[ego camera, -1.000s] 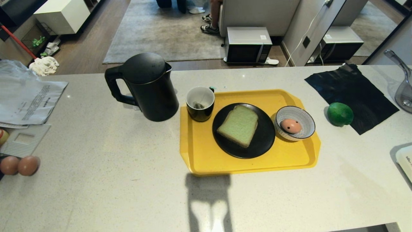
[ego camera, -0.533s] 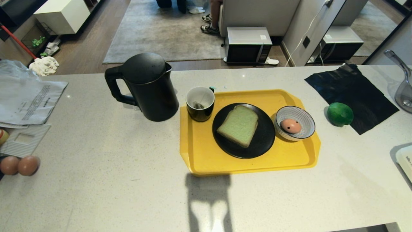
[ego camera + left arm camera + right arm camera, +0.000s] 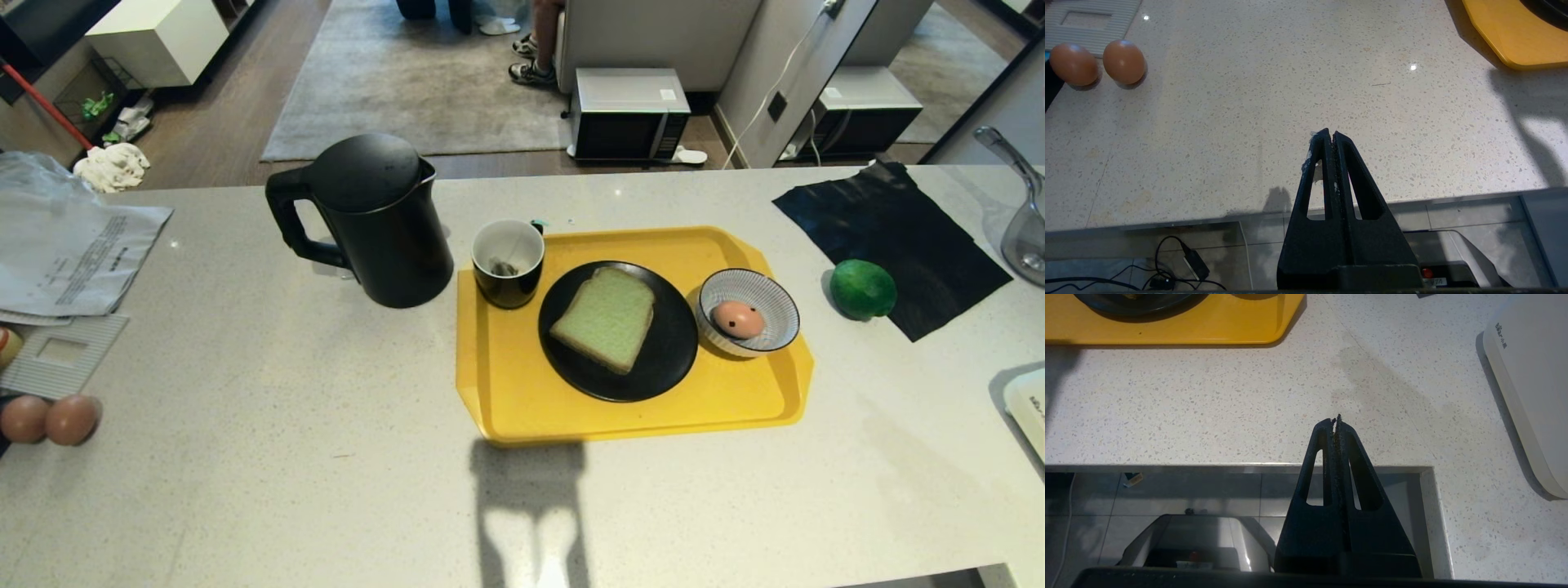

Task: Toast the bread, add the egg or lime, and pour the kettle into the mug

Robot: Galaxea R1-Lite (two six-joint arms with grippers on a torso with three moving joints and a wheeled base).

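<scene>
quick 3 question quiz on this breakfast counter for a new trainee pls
1. True or false: the bread lies on a black plate.
2. Where is the egg? A) in the striped bowl B) in the mug C) beside the kettle
3. Fill in: the lime sits off the yellow ____.

Key: 1 true; 2 A; 3 tray. Both the left gripper and the right gripper are shut and empty.

The left gripper (image 3: pixel 1329 134) has its fingers pressed together, holding nothing. The right gripper (image 3: pixel 1336 419) looks the same. Both seem to hang near the counter (image 3: pixel 1257 122) edge.
</scene>
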